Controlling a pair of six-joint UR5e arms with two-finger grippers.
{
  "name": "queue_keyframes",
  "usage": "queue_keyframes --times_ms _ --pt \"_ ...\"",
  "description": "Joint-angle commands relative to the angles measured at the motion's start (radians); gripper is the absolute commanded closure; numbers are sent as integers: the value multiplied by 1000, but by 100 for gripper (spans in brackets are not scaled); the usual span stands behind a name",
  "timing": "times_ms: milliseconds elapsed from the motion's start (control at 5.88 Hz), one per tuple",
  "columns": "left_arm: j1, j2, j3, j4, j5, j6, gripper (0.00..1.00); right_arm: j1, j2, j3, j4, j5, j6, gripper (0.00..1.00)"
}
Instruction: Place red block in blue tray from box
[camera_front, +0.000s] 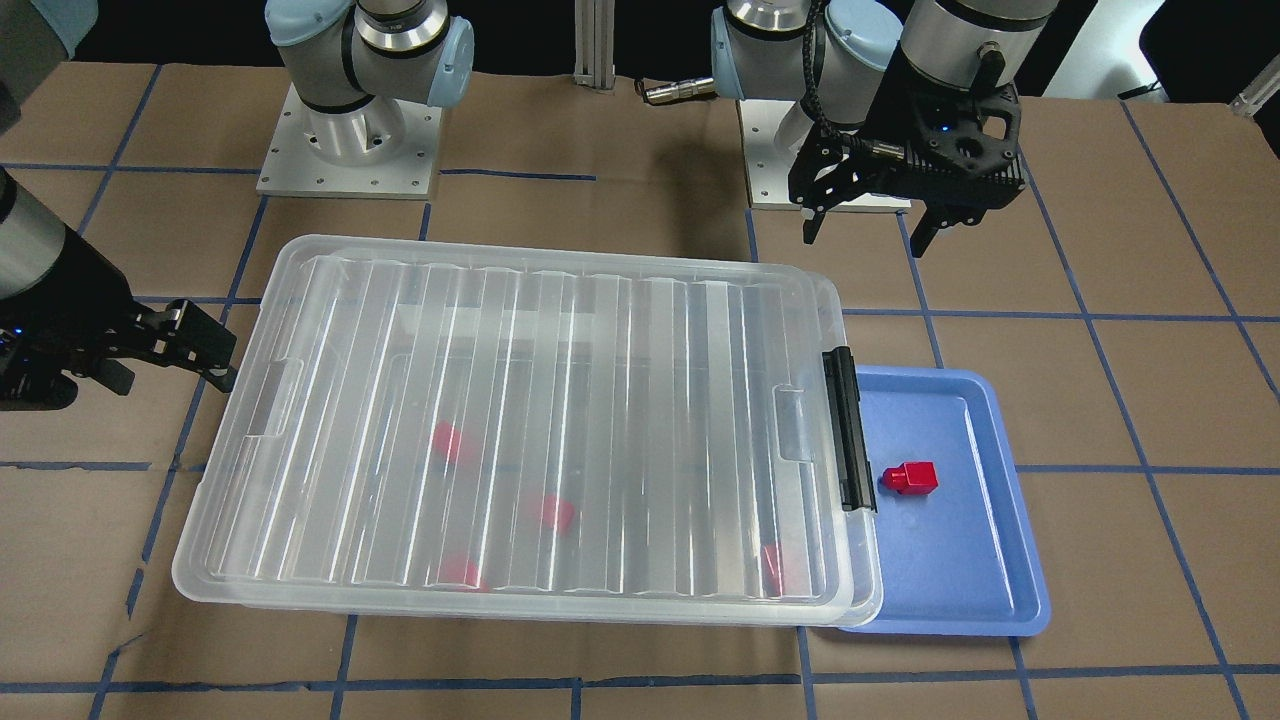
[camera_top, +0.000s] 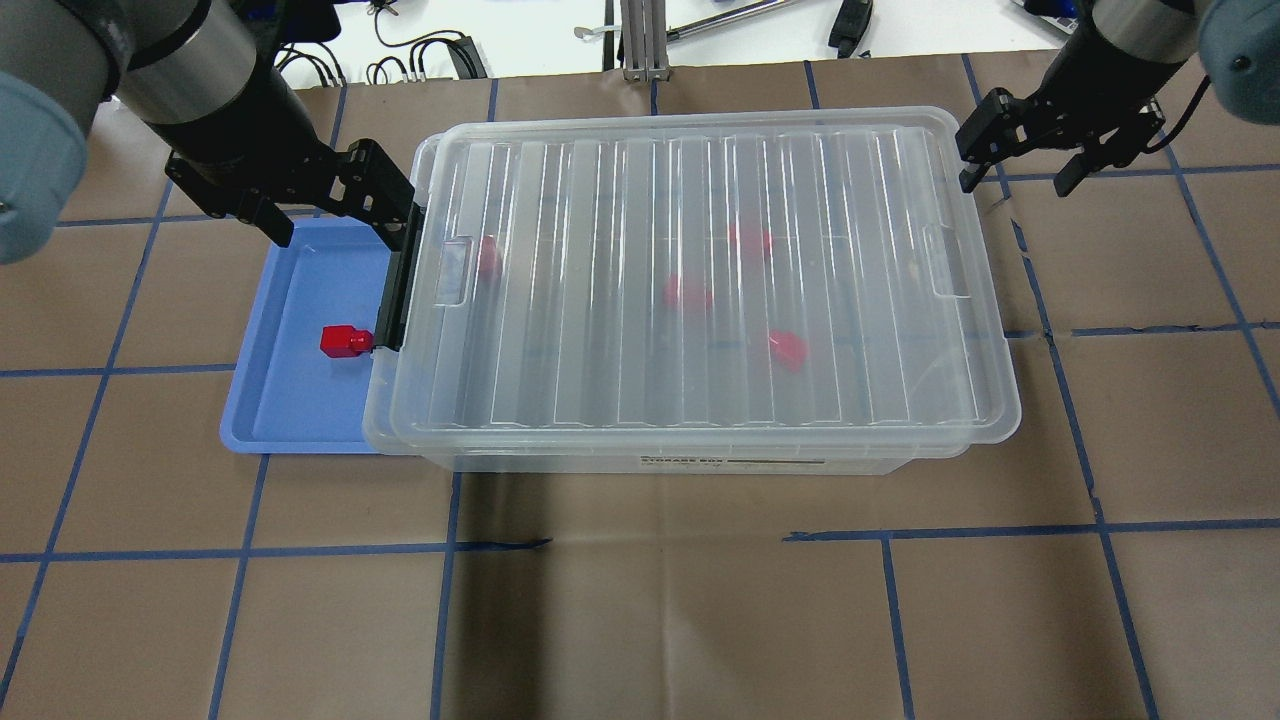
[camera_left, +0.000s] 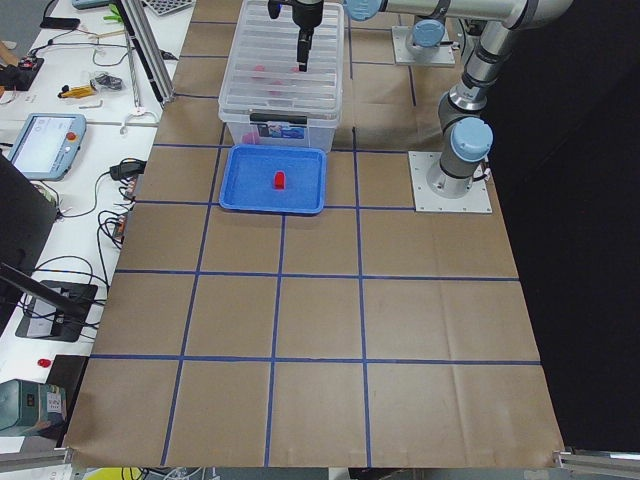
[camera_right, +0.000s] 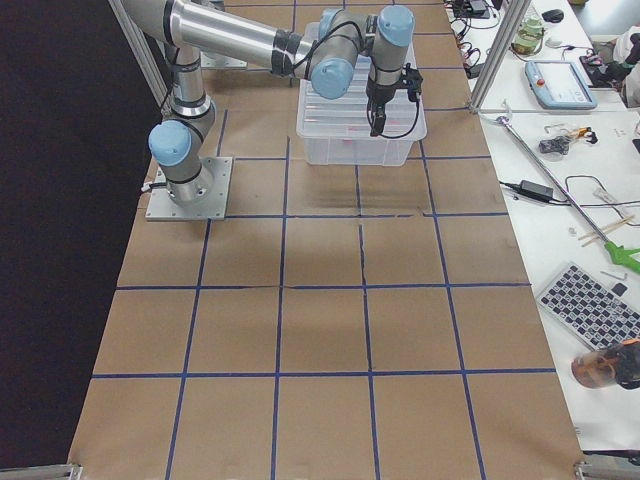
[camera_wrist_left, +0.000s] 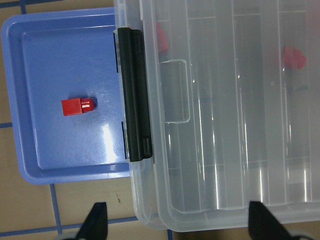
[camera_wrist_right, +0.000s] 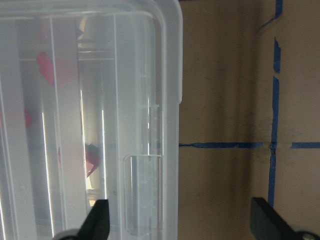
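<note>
Overhead exterior shows the left gripper (camera_top: 340, 228) with jaws spread wide and empty, hanging well above the tray (camera_top: 290, 410) and the latch (camera_top: 397, 280) end of the box (camera_top: 560, 462). The right gripper (camera_top: 1018, 182) is likewise spread and empty, above the box's other end, over its rim and the table (camera_top: 700, 600) beside it. One block (camera_top: 345, 341) lies on the tray floor near the latch, touched by neither gripper. The lid (camera_top: 600, 180) is on, and the latch end overhangs the tray's edge. Four more blocks (camera_top: 788, 348) show blurred through the lid
</note>
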Motion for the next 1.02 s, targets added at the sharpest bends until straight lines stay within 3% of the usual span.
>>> queue_keyframes --times_ms 0,340,510,680,850 --pt "1 0 0 0 0 -1 1 41 4 -83 78 -4 91 0" --pt "1 0 2 0 0 -1 1 159 24 -181 173 -32 261 0" --pt "1 0 2 0 0 -1 1 214 24 -186 184 -49 330 0" --pt "1 -1 9 0 -2 -3 1 248 27 -182 187 -126 337 0" --pt "1 -1 9 0 -2 -3 1 247 21 -145 189 -118 323 0"
